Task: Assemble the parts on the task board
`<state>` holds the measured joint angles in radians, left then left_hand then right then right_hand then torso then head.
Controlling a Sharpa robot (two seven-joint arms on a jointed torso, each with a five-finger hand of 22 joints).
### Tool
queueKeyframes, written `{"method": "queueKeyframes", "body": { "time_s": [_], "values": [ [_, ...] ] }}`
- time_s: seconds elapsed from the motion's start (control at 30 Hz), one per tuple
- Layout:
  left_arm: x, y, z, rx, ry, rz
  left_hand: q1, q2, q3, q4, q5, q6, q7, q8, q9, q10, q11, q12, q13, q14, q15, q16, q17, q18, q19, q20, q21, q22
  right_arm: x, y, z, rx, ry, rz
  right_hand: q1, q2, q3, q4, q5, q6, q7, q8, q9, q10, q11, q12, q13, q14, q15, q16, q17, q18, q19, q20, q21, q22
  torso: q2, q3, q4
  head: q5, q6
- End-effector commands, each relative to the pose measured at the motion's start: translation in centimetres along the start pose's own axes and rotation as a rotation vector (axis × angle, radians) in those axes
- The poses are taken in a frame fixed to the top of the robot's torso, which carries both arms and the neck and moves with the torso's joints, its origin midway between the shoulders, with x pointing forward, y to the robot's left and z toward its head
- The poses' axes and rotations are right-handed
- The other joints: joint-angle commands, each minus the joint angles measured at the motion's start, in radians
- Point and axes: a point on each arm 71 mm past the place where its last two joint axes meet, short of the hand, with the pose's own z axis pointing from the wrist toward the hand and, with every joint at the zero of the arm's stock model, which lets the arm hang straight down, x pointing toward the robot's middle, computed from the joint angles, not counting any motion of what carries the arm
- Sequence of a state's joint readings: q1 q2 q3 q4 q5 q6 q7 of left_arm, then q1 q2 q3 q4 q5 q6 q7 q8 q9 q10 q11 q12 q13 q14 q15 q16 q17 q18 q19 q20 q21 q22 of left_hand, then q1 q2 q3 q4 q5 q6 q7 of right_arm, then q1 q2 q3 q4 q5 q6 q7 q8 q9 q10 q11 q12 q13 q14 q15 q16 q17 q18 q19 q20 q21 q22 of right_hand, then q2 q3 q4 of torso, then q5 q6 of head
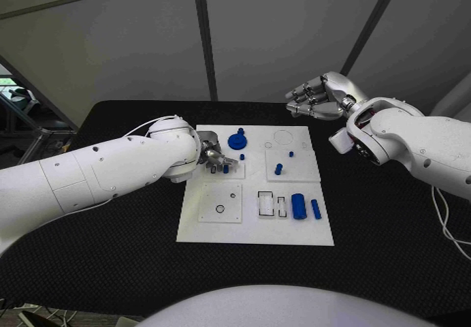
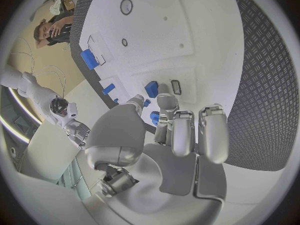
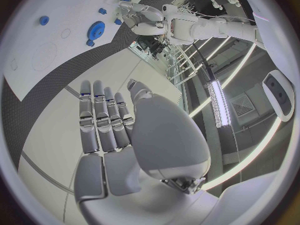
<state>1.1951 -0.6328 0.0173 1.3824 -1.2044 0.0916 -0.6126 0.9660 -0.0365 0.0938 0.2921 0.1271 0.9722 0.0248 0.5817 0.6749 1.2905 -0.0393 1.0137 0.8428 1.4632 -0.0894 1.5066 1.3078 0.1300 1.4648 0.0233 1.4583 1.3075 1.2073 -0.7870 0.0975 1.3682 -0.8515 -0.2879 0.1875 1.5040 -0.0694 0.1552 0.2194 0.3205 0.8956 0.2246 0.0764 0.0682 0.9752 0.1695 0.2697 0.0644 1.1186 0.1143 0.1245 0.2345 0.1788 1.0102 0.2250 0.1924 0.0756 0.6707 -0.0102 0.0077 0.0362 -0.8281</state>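
The white task board (image 1: 253,228) lies mid-table. My left hand (image 1: 218,160) is low over its far left plate, and its thumb and fingers (image 2: 164,105) hold nothing. A blue gear (image 1: 237,142) stands just beyond that hand, with blue pegs (image 1: 278,169) to its right. Two blue cylinders (image 1: 298,206) lie by the slots at the board's near right; one of them is the blue cylinder (image 2: 89,60) in the left wrist view. My right hand (image 1: 319,95) hangs raised beyond the board's far right corner, its fingers (image 3: 103,117) straight and holding nothing.
The black table (image 1: 393,231) surrounds the board. A round recess (image 1: 282,137) and a plate with a small hole (image 1: 221,203) sit on the board. My right forearm (image 1: 422,146) hangs over the table's right side.
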Motion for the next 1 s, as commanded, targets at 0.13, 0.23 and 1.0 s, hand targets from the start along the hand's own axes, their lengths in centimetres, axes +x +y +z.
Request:
{"method": "queueKeyframes", "body": {
  "time_s": [0.13, 0.23, 1.0],
  "values": [
    [-0.5, 0.0, -0.2, 0.006, -0.033, -0.033, -0.009, 0.009, -0.014, 0.0, -0.007, 0.005, 0.003, 0.005, 0.001, -0.001, 0.0, -0.002, -0.007, 0.087, -0.006, -0.002, 0.2, -0.095, 0.048, -0.008, -0.002, 0.116, -0.1, 0.1, 0.0, -0.011, 0.007, -0.001, -0.006, 0.004, 0.003, -0.003, 0.004, 0.001, 0.011, 0.001, 0.001, -0.005, 0.002, 0.007, -0.001, -0.003, 0.004, 0.006, -0.001, 0.004, 0.003, 0.0, -0.005, -0.001, 0.0, -0.0006, 0.0, 0.0, 0.001],
    [-1.1, 0.0, -0.3, 0.021, -0.044, -0.08, -0.005, 0.011, -0.029, -0.002, -0.006, -0.007, 0.007, 0.001, -0.001, -0.022, 0.003, -0.03, -0.042, 0.087, -0.004, -0.002, 0.199, -0.089, 0.037, -0.007, -0.025, 0.09, -0.1, 0.0, 0.1, -0.009, 0.006, -0.001, -0.006, 0.004, 0.003, -0.003, 0.004, 0.001, 0.011, 0.001, 0.001, -0.005, 0.002, 0.007, -0.001, -0.003, 0.004, 0.006, -0.001, 0.004, 0.003, 0.0, -0.005, -0.001, -0.001, -0.0007, 0.0002, -0.001, 0.004],
    [-8.5, 2.0, 0.1, -0.026, 0.042, -0.14, 0.137, 0.042, -0.132, -0.006, 0.004, -0.155, 0.082, -0.122, -0.105, -0.179, 0.068, -0.174, -0.217, 0.079, 0.049, -0.022, 0.181, -0.043, -0.053, 0.038, -0.23, -0.126, 0.1, -1.0, 0.6, 0.012, 0.002, 0.002, -0.008, 0.004, 0.004, -0.002, 0.006, 0.001, 0.011, 0.0, 0.001, -0.006, 0.002, 0.007, -0.001, -0.004, 0.005, 0.006, -0.002, 0.004, 0.004, 0.0, -0.007, -0.002, 0.001, 0.0012, -0.0018, 0.006, 0.032]
  ]
}}
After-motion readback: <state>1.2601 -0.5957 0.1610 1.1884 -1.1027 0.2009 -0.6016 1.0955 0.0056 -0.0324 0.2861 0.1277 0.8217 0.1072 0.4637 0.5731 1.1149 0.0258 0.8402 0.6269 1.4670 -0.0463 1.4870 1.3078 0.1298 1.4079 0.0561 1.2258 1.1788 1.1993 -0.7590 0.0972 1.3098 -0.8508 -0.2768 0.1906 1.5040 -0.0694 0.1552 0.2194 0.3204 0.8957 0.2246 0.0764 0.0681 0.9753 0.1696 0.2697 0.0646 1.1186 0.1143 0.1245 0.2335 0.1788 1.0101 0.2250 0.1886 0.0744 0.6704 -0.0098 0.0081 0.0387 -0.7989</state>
